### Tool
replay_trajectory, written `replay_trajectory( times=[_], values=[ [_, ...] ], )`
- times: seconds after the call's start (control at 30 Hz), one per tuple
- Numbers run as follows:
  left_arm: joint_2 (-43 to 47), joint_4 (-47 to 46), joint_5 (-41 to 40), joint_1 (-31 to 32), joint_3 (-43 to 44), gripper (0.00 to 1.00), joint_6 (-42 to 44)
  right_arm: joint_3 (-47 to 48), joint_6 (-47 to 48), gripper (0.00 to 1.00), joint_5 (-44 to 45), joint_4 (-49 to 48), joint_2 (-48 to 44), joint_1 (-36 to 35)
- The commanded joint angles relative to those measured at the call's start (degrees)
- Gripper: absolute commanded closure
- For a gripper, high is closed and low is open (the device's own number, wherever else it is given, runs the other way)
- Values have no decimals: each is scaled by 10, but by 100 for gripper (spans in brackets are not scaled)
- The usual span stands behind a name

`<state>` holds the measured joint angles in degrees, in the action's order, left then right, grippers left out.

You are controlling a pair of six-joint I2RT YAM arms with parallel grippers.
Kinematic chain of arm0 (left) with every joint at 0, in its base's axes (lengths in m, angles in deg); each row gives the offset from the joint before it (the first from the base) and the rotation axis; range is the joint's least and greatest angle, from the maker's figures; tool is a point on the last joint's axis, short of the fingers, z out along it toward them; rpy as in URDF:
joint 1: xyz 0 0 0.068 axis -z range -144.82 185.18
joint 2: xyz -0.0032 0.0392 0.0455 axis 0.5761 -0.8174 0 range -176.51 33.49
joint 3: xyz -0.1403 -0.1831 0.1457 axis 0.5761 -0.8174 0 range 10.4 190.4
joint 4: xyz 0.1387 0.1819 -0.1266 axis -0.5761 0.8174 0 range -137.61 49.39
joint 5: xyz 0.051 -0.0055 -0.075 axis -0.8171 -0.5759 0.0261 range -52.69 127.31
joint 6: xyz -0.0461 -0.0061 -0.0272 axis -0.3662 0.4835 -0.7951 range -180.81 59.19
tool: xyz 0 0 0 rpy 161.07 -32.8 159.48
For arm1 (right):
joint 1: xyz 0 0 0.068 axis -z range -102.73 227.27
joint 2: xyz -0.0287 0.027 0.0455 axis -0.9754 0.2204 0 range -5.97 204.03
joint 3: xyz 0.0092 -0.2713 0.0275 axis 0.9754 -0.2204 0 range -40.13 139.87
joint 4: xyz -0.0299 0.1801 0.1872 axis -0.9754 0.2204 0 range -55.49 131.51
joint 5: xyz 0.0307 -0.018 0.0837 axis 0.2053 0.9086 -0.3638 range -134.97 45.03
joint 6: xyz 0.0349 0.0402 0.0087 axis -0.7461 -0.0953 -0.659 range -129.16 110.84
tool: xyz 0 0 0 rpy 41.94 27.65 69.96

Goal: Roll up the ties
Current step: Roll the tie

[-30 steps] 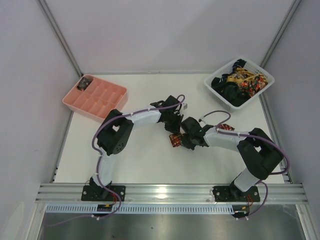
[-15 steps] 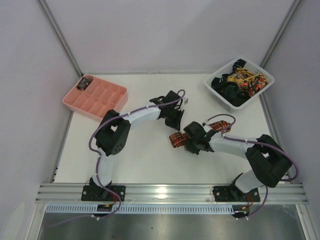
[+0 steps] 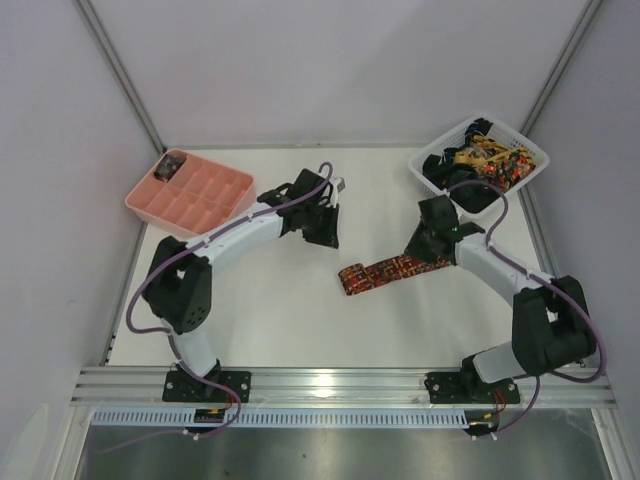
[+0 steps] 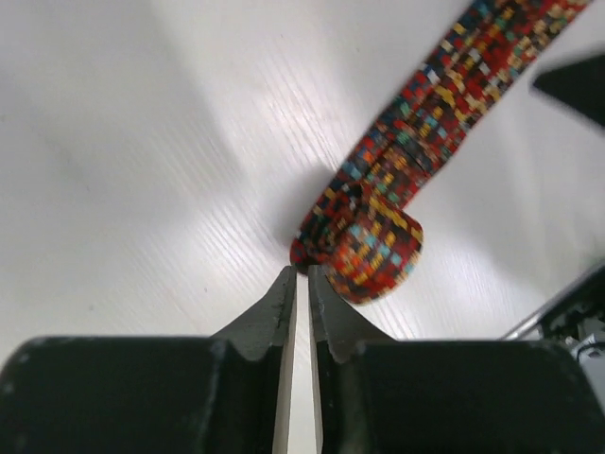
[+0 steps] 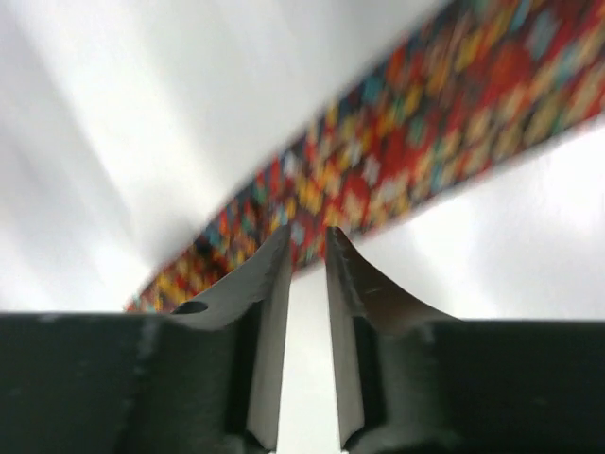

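A tie (image 3: 390, 270) with a busy red, orange and yellow pattern lies on the white table, rolled at its left end (image 3: 352, 281) and flat from there toward the right. In the left wrist view the roll (image 4: 364, 241) sits just beyond my left gripper (image 4: 302, 272), whose jaws stand a narrow slit apart with nothing between them. From above, the left gripper (image 3: 325, 232) hangs up and left of the roll. My right gripper (image 3: 418, 250) is over the tie's flat right end. Its jaws are slightly open and empty, with the blurred strip (image 5: 425, 132) beyond the right gripper (image 5: 307, 235).
A white lattice basket (image 3: 440, 195) at the back right holds more ties (image 3: 490, 160), patterned and dark. A pink compartment tray (image 3: 200, 205) stands at the back left with a rolled tie (image 3: 170, 166) in its corner compartment. Grey walls enclose the table.
Both grippers have let go of the roll and drawn away, the left up and left, the right toward the back right. The tie's flat part now shows beside the roll.
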<state>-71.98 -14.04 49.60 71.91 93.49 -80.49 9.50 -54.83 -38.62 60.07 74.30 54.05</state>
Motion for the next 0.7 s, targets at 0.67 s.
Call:
replay_trajectory(
  times=[0.67],
  values=[
    [258,-31,91,-63,-260,67,-110,-46,48,53,-102,-1,109,66]
  ],
)
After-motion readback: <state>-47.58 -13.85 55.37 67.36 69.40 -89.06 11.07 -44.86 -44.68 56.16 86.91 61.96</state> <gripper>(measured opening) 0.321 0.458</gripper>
